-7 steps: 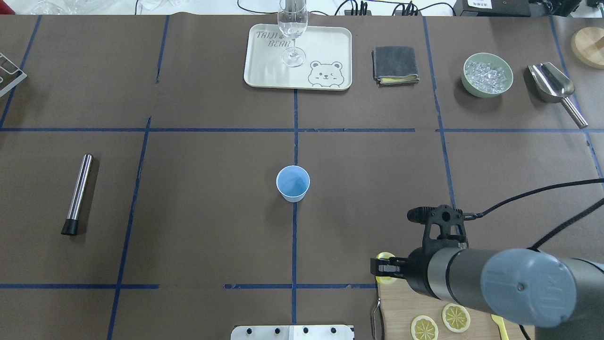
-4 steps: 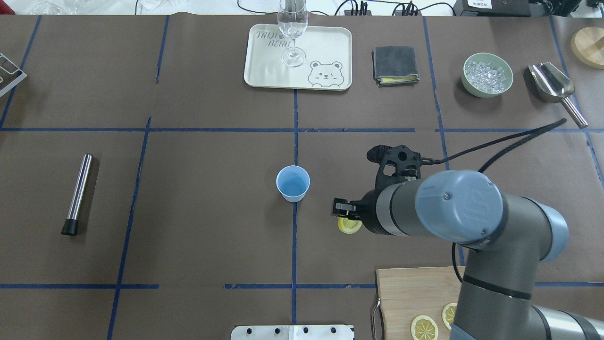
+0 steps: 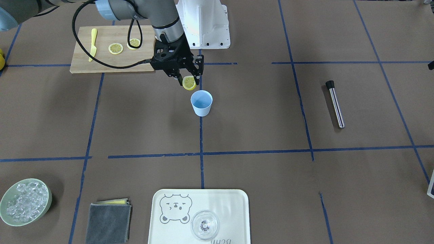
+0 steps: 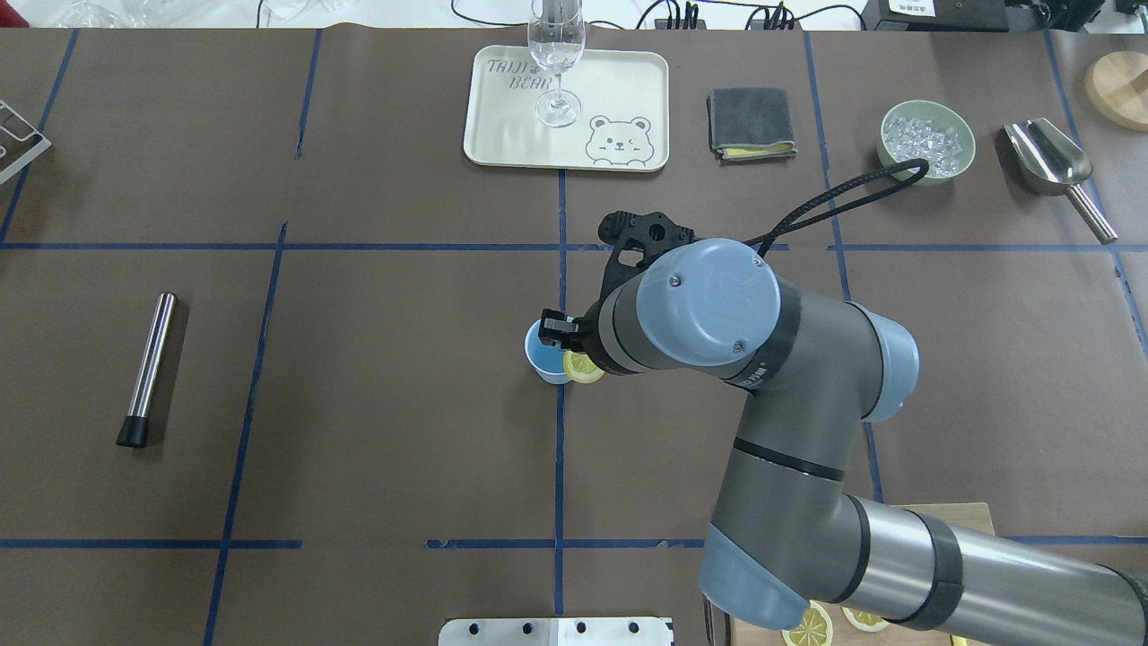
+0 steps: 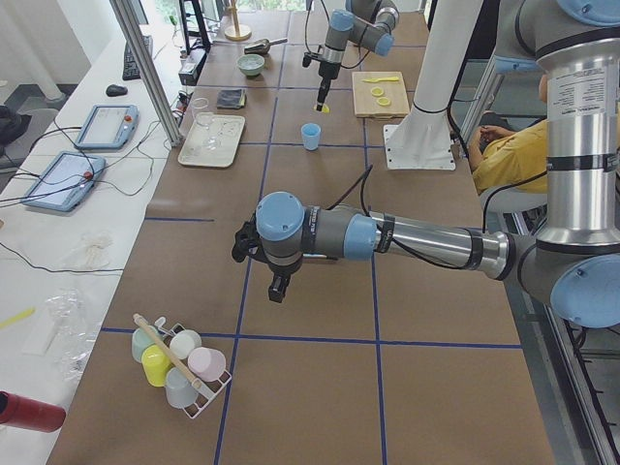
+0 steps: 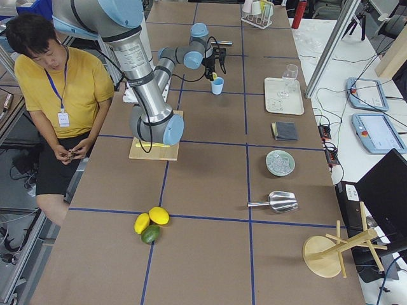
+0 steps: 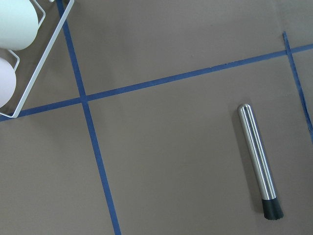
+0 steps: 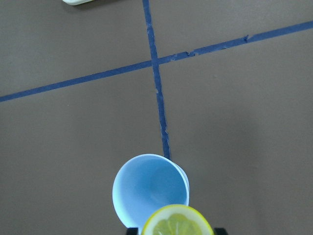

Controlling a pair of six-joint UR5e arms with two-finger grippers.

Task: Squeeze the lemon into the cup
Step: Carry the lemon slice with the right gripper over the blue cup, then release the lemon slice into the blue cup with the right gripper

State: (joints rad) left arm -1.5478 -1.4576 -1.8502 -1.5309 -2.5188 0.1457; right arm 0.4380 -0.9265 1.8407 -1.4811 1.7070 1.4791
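A thin lemon [image 3: 189,83] slice, yellow rind and pale flesh, hangs upright with my right gripper [image 3: 188,80] shut on it. It hovers just above the robot-side rim of the light-blue cup [image 3: 201,102], which stands upright at the table's middle. From overhead, the arm hides part of the cup [image 4: 541,357], and the lemon [image 4: 584,368] peeks out beside it. The right wrist view shows the lemon [image 8: 177,223] overlapping the cup [image 8: 146,188] rim. My left gripper [image 5: 277,288] hangs over the table's left end, and I cannot tell whether it is open or closed.
A steel muddler [image 4: 148,368] lies at the left. At the far edge are a tray [image 4: 628,99] bearing a stemmed glass [image 4: 556,54], a grey cloth [image 4: 752,123], an ice bowl [image 4: 926,142] and a scoop [image 4: 1054,166]. The cutting board [image 3: 101,64] holds two slices and a yellow knife.
My right arm has swung from the cutting board's corner to the table's middle, carrying the lemon slice up to the cup. The cup has not moved.
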